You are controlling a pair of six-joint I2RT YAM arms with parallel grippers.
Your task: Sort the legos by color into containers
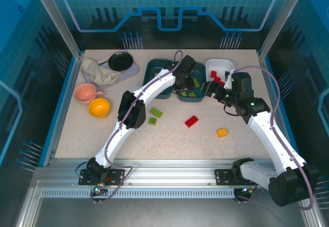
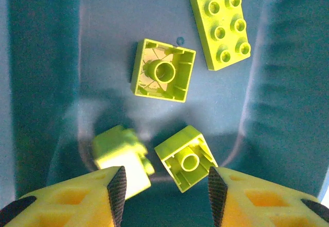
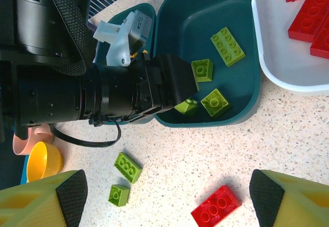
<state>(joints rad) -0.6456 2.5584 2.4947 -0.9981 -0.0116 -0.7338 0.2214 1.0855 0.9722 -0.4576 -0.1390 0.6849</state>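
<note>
Left wrist view: left gripper (image 2: 167, 191) above dark teal tray (image 2: 288, 108), jaws apart, nothing clamped. Four green legos (image 2: 163, 70) lie on tray floor. Right wrist view: right gripper (image 3: 169, 196) over counter (image 3: 216, 155), jaws wide apart, empty. Red legos (image 3: 313, 16) in white tray (image 3: 277, 77). Loose on counter: two green bricks (image 3: 127, 166), red brick (image 3: 216, 212).

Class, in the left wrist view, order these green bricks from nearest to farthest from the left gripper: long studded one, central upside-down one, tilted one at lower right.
From the left gripper:
1. tilted green brick, lower right, just ahead of it
2. upside-down green brick, centre
3. long studded green brick, top right
</note>
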